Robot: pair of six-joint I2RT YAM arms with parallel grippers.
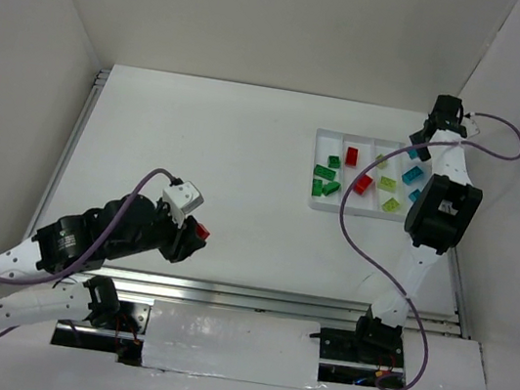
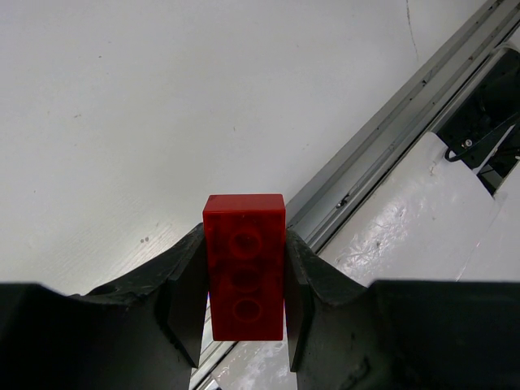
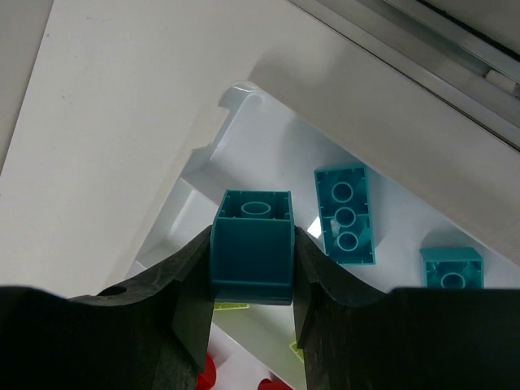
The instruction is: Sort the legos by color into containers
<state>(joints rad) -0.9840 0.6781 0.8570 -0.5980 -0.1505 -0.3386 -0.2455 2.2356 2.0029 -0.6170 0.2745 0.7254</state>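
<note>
White table (image 1: 208, 147), white walls on three sides. Tray (image 1: 328, 148) sits far right; its four compartments read, left to right, dark green, red, yellow-green, teal. Every loose brick in sight lies inside it.

Left gripper (image 2: 244, 240): clamped on a red brick (image 2: 244, 280) by its long sides, close to the table's near edge and well apart from the tray.

Right gripper (image 3: 253, 236): clamped on a teal brick (image 3: 252, 252), hanging over the tray's far end by the teal compartment, where other teal bricks (image 3: 345, 215) lie.

Risks, as judged:
- Teal release. Yellow-green pieces (image 3: 230, 305) show just under the jaws, so the brick may be over a divider. Letting go here could tip it into the wrong lane or bounce it off the wall.
- Red carry. It is a long traverse and one end of the brick sticks out past the fingertips. A slip would drop it on the table.
- Both arms at the tray together could collide.
</note>
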